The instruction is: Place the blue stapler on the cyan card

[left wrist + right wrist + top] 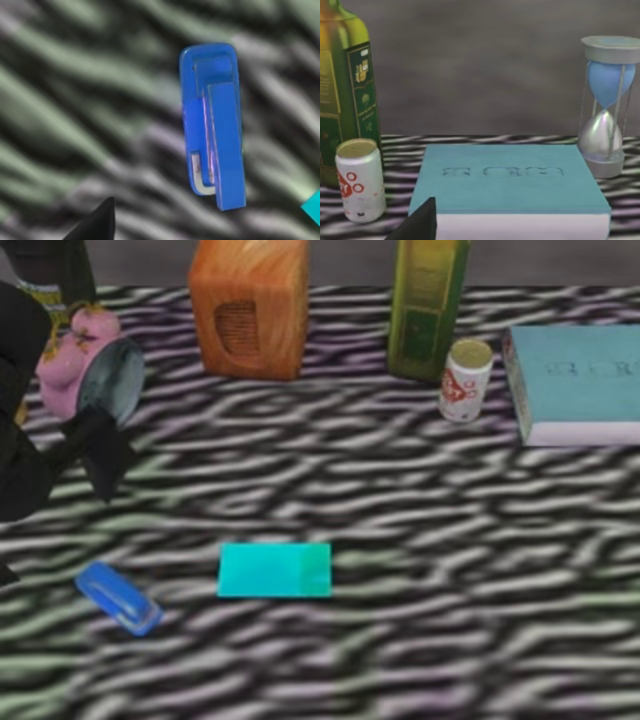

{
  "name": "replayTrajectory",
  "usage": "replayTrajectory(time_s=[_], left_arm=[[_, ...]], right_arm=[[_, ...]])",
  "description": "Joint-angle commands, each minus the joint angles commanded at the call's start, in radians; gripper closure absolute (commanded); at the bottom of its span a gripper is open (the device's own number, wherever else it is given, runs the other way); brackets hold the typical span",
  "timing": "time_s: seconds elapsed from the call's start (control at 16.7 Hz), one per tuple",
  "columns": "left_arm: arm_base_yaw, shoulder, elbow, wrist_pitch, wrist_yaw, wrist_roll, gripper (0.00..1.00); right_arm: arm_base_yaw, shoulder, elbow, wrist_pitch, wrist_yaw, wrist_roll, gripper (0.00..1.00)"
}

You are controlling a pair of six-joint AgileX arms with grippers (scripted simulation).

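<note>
My left arm reaches in from nine o'clock, its claw (100, 455) apparently empty though I cannot tell its opening, above the blue stapler (118, 598) lying at nine o'clock of the cyan card (275, 570).

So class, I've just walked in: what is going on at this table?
The left arm's end effector hangs above the table's left side, over the blue stapler, which lies on the striped cloth, not yet gripped. The cyan card lies bare just right of it. The right arm is out of the top view, facing the light-blue book.
</note>
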Motion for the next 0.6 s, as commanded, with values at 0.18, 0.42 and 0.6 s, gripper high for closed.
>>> replayTrajectory(time_s=[0.18,0.42,0.6], left_arm=[[-0.023,0.153,0.120,-0.097,0.001,-0.109,0.00],[-0.035,0.230,0.185,-0.144,0.002,-0.165,0.00],[-0.035,0.230,0.185,-0.144,0.002,-0.165,0.00]], right_arm=[[0.000,0.000,0.000,0.000,0.000,0.000,0.00],[0.000,0.000,0.000,0.000,0.000,0.000,0.00],[0.000,0.000,0.000,0.000,0.000,0.000,0.00]])
